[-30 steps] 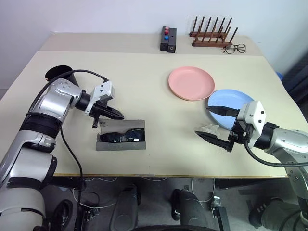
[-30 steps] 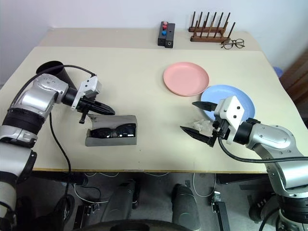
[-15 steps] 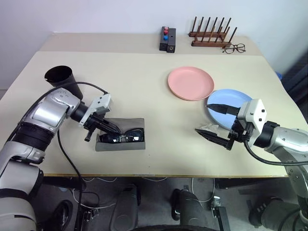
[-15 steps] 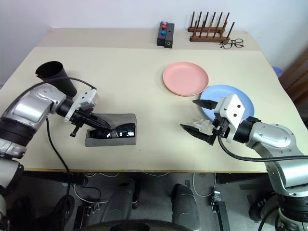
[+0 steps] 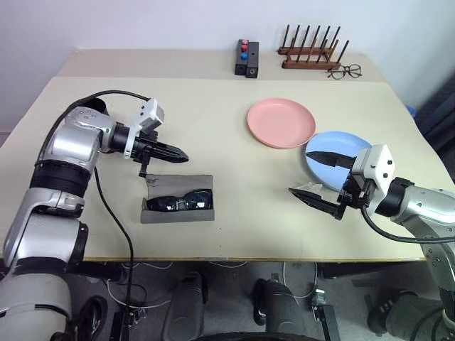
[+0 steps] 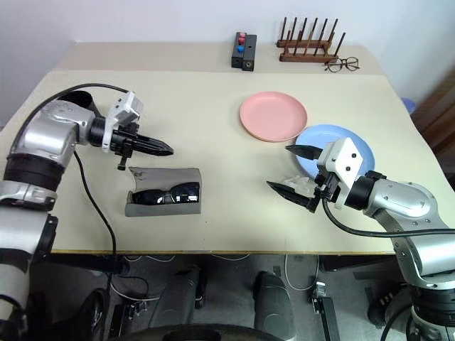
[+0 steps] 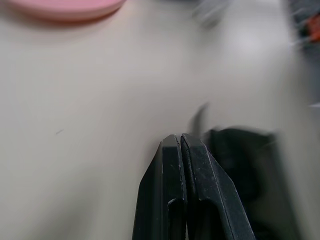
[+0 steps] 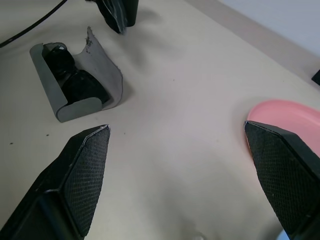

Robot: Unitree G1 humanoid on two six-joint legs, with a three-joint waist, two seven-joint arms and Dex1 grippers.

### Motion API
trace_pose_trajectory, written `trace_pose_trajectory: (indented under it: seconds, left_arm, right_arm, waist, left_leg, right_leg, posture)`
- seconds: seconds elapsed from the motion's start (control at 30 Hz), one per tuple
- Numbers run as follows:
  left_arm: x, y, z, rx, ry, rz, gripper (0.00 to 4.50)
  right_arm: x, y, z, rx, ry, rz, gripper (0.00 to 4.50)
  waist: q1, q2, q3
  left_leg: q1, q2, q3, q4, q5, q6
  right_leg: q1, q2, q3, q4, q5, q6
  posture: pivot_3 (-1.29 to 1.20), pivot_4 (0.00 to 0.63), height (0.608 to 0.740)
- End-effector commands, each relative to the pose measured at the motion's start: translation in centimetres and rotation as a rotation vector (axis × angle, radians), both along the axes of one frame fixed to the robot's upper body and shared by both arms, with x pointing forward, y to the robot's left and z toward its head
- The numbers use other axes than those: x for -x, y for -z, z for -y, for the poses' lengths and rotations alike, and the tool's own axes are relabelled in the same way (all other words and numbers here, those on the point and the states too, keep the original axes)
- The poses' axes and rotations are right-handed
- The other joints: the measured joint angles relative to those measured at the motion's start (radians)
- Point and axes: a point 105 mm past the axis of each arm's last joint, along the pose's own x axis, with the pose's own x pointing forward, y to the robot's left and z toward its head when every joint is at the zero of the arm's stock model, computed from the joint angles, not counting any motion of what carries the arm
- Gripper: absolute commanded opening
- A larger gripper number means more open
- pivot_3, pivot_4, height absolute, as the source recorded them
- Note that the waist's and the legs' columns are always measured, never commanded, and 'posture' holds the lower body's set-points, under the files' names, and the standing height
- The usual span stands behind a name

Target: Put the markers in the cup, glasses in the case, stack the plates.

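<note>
Left eye view: the black sunglasses [image 5: 179,202] lie inside the flat grey fabric case [image 5: 178,201] on the desk [image 5: 213,142], flap not yet folded over. The left hand [image 5: 178,154] hovers just above, clenched and empty; the right hand [image 5: 318,177] hangs spread beside the light blue plate [image 5: 341,145]. Closing the flap seems next, then stacking with the salmon pink plate [image 5: 281,122].

- No readable text, labels, brands, numbers or signs anywhere.
- Plain surfaces throughout, nothing printed large enough to make out.
</note>
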Motion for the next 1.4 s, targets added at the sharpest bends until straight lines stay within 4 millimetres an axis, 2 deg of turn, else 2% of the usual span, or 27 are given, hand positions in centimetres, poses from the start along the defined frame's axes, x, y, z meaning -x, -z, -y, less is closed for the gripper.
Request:
trace_pose_trajectory:
  seconds: [0.03, 0.17, 0.4, 0.9, 1.1, 1.4]
  left_arm:
    - [-0.8, -0.4, -0.4, -0.057, -0.014, 0.083, 0.04]
    - [0.1, 2.0, -1.1, -0.141, 0.021, 0.013, 0.04]
    - [2.6, 3.4, -1.0, -0.154, 0.113, -0.116, 0.04]
    - [5.8, 3.0, 0.2, -0.139, 0.230, -0.142, 0.04]
    - [6.8, 3.6, -0.4, -0.185, 0.247, -0.166, 0.04]
    - [8.2, 3.3, -0.2, -0.163, 0.278, -0.214, 0.04]
  right_arm:
    - [0.2, -0.8, -0.1, -0.003, -0.007, 0.046, 4.38]
    - [0.2, -0.9, 0.0, 0.000, -0.004, 0.049, 4.38]
    - [0.3, -0.9, -0.1, 0.005, -0.004, 0.054, 4.38]
    - [0.5, -0.7, -0.2, 0.008, -0.018, 0.044, 4.38]
    - [0.4, -0.7, -0.2, 0.008, -0.016, 0.046, 4.38]
    - [0.2, -0.7, -0.1, 0.008, -0.014, 0.048, 4.38]
  waist:
    - [-0.001, 0.000, 0.000]
    - [-0.002, 0.000, 0.000]
    - [-0.002, 0.000, 0.000]
    - [-0.001, 0.000, 0.000]
    - [-0.004, 0.001, 0.000]
    - [-0.001, 0.001, 0.000]
  left_leg:
    - [0.000, 0.000, 0.000, 0.000, 0.000, 0.000]
    - [0.000, 0.000, 0.000, 0.000, 0.000, 0.000]
    - [0.000, 0.000, 0.000, 0.000, 0.000, 0.000]
    - [0.000, 0.000, 0.000, 0.000, 0.000, 0.000]
    - [0.001, 0.000, 0.000, -0.001, 0.000, 0.000]
    - [0.001, 0.000, 0.000, -0.001, 0.000, 0.000]
  right_leg:
    - [0.000, 0.000, 0.000, 0.000, 0.000, 0.000]
    - [0.000, 0.000, 0.000, 0.000, 0.000, 0.000]
    - [0.000, 0.000, 0.000, 0.000, 0.000, 0.000]
    - [0.000, 0.000, 0.000, 0.000, 0.000, 0.000]
    - [0.000, 0.000, 0.000, 0.000, 0.000, 0.000]
    - [0.000, 0.000, 0.000, -0.001, 0.000, 0.000]
  posture:
    - [0.00, 0.150, 0.740]
    - [0.00, 0.150, 0.740]
    - [0.00, 0.150, 0.740]
    - [0.00, 0.150, 0.740]
    - [0.00, 0.150, 0.740]
    - [0.00, 0.150, 0.740]
